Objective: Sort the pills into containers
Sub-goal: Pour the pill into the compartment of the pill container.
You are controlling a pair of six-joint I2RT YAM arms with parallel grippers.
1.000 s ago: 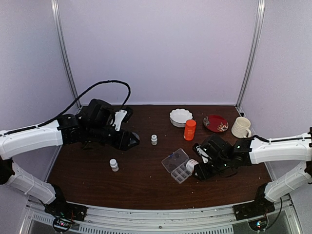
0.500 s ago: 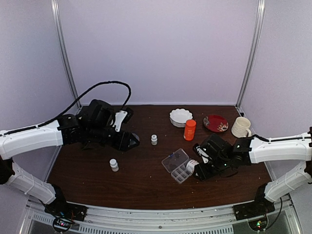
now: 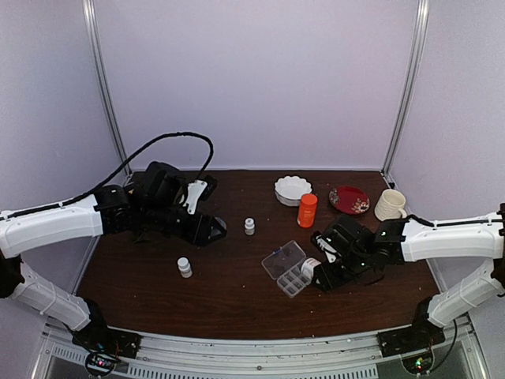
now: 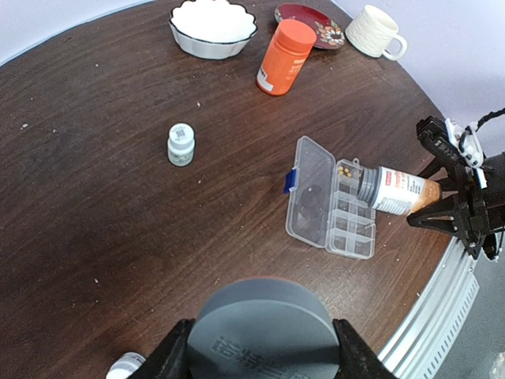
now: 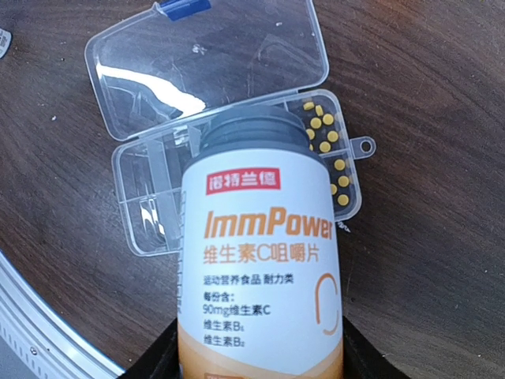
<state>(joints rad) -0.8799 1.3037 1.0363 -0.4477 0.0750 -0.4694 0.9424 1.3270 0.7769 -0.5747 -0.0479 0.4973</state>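
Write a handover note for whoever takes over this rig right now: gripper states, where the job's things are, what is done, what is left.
Left gripper: shut on the grey cap, away from the box.
Right gripper: shut on the bottle, tilted with its mouth over one end of the open box.
Done: yellow pills lie in that end of the box.
Left: the other cells look empty. Fill them, then probably stand the bottle up and recap it.

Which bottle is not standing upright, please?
The labelled bottle, tilted in the right gripper over the pill box; the orange bottle and white bottles stand upright.
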